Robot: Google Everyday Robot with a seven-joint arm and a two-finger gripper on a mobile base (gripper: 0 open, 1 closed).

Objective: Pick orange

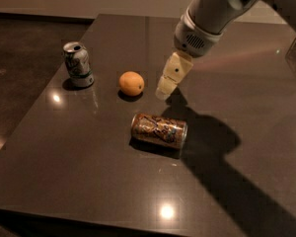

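The orange [131,83] is a small round fruit resting on the dark table [89,172], left of centre. My gripper [163,92] hangs from the arm that comes in from the upper right. It points down and hovers just to the right of the orange, close to it but apart. It holds nothing that I can see.
An orange-brown patterned can [159,131] lies on its side just in front of the gripper and the orange. A silver-green can [78,64] stands upright to the left of the orange, near the table's left edge. The arm's shadow falls across the right of the table.
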